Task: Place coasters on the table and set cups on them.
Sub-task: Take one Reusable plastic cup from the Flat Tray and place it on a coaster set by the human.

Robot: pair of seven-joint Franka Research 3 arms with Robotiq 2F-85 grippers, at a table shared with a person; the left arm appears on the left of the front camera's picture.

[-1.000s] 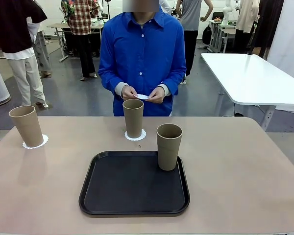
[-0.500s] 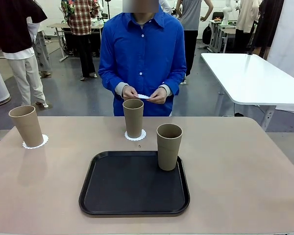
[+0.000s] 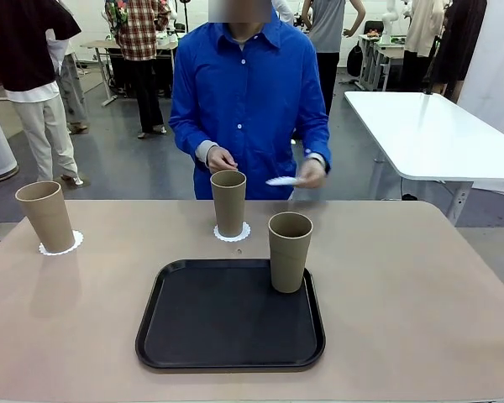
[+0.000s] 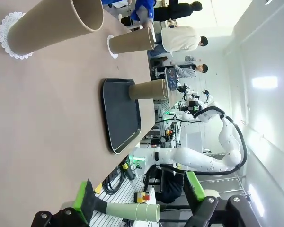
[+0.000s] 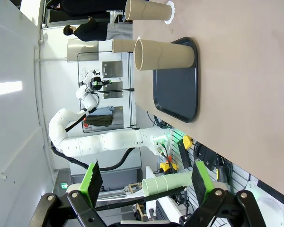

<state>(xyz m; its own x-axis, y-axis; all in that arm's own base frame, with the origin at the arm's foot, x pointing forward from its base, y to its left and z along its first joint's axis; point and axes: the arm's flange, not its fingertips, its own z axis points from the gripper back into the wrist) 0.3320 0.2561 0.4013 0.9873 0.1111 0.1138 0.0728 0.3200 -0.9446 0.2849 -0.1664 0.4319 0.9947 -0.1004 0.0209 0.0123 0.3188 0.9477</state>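
- My left gripper point(image 4: 137, 189) is spread wide, with nothing between its green pads point(image 4: 84, 197). It sits well apart from all the cups.
- My right gripper point(image 5: 146, 179) is spread just as wide and is empty too. Its camera looks sideways along the table point(image 5: 246, 94).
- The left cup point(image 3: 46, 215) stands upright on the left coaster point(image 3: 63, 246), near the table's far left corner.
- The middle cup point(image 3: 228, 202) stands upright on the middle coaster point(image 3: 233, 234), close to the far edge and right in front of the person point(image 3: 248, 92).
- The third cup point(image 3: 289, 250) stands upright in the far right corner of the black tray point(image 3: 218, 327), directly on the tray's surface. The tray lies in the middle of the table, nearer my side.
- The third coaster point(image 3: 282, 180) is off the table. The person's hand point(image 3: 312, 172) pinches it and holds it roughly level above the far edge, to the right of the middle cup.
- The person's other hand point(image 3: 221, 159) is just behind the middle cup's rim. I can't tell whether it touches.
- A white table point(image 3: 428, 134) stands beyond the far right corner.
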